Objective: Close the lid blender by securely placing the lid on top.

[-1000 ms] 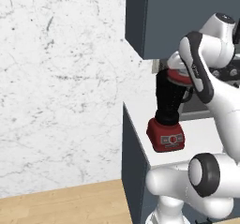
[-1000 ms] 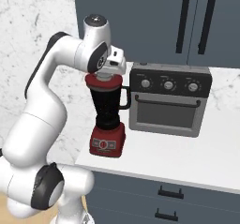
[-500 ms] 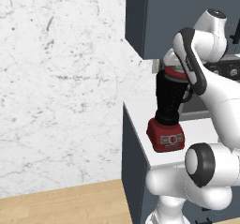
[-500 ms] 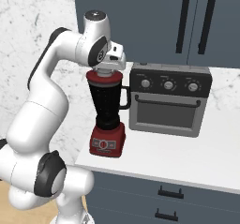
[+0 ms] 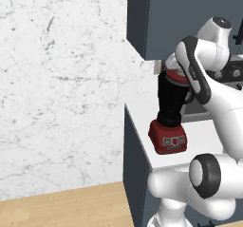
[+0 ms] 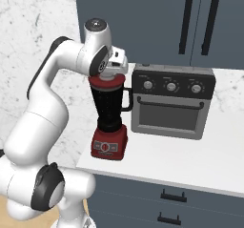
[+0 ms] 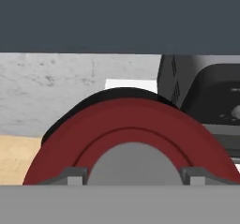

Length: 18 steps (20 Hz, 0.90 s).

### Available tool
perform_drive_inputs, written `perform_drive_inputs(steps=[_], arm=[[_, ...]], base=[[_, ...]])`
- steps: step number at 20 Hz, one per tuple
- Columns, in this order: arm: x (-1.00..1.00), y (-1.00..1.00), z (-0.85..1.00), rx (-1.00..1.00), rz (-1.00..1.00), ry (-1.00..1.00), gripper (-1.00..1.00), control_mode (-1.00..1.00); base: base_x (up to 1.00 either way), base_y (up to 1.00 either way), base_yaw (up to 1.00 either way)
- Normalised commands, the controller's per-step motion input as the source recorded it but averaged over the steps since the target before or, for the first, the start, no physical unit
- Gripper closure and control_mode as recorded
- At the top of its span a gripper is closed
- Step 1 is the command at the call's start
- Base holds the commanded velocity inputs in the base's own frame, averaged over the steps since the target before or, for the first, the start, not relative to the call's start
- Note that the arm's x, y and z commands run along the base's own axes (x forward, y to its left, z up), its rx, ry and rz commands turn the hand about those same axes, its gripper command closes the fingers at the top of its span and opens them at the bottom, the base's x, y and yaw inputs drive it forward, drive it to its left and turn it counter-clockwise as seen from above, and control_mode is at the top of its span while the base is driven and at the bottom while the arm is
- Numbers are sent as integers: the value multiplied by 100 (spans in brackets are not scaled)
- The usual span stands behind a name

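Held just over the blender [image 6: 109,127] jar, off-centre, at the counter's [image 6: 200,160] left end beside the grey oven [image 6: 171,100]: the lid [image 6: 106,83], red and round, meant to close the jar. Directly above it, the gripper [image 6: 114,68], fingertips [image 7: 75,175] clamped on the lid's centre knob. Compared with half a second ago, arm swung slightly, elbow slightly lower; lid and blender unmoved.

The white counter [image 6: 190,150] carries the blender [image 6: 110,122] and grey oven [image 6: 171,100].
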Motion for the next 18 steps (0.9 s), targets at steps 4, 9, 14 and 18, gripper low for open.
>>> perform_drive_inputs(steps=[4,9,14,18], arm=[[0,17,0,0,0,-8,100,-100],[1,30,0,0,0,-6,100,-100],[13,18,0,0,0,-4,100,-100],[16,0,0,0,-2,-4,100,-100]], base=[[0,0,0],[0,0,0],[0,0,0],[0,0,0]])
